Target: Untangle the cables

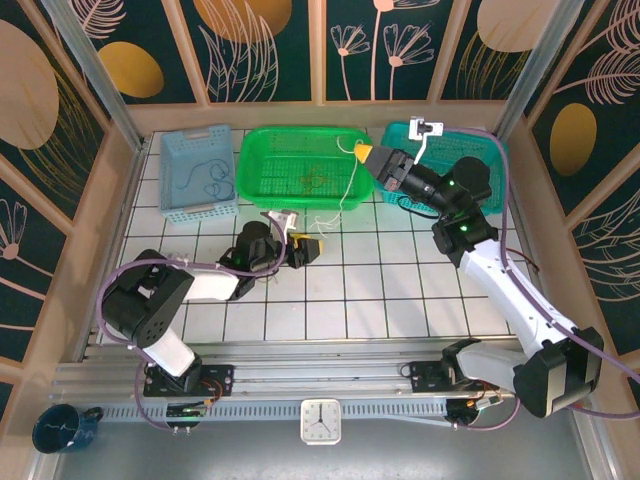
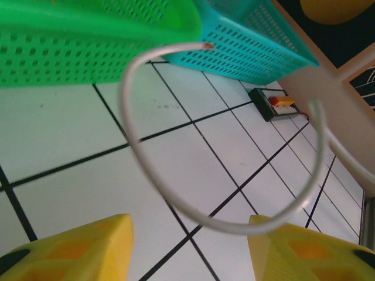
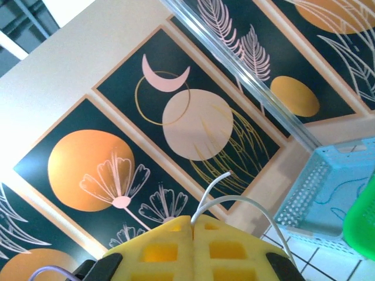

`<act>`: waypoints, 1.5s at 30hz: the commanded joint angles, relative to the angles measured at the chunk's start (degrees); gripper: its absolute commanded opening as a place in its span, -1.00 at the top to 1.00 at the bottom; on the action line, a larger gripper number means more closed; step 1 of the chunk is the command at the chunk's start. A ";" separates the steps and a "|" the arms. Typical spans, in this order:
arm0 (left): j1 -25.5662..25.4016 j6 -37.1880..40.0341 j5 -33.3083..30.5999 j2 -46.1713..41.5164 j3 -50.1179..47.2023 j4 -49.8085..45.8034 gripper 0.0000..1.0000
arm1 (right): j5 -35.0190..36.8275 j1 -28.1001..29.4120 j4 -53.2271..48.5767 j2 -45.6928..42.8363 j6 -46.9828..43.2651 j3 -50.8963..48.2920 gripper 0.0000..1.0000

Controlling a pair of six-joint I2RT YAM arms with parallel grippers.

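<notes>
My right gripper (image 1: 366, 154) hangs above the right end of the green basket (image 1: 262, 192), shut on a whitish cable (image 1: 356, 185). In the right wrist view the yellow pads (image 3: 234, 252) meet at the gripper's tip (image 3: 192, 222) and the cable (image 3: 241, 198) comes out there, with one short end and one long arc. The cable drops to the tiles near my left gripper (image 1: 312, 247), which lies low in front of the green basket. In the left wrist view that gripper (image 2: 190, 246) is open, and the cable (image 2: 163, 192) loops just ahead of its fingers, unheld. A dark cable (image 1: 205, 180) lies in the blue basket (image 1: 172, 205), and a tan-gold cable (image 1: 314, 182) lies in the green basket.
A teal basket (image 1: 497, 160) stands at the back right, behind the right arm; its wall (image 2: 258, 47) shows beside the green basket (image 2: 88, 47). The booth's walls close in on three sides. White tiles lie between the baskets and the arm bases.
</notes>
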 commanded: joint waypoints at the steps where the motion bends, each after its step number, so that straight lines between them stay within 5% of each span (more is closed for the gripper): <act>1: 0.38 3.12 0.52 -1.84 2.19 -2.84 -0.09 | -2.77 0.23 5.19 -0.70 2.79 0.88 1.00; 23: 0.19 19.00 -4.14 -13.76 -2.33 -3.28 -0.38 | -2.63 4.11 4.22 0.92 2.20 1.61 1.00; 45: -0.47 13.98 3.38 -11.34 -2.17 0.95 -0.42 | -1.44 10.33 4.46 4.60 1.14 4.60 1.00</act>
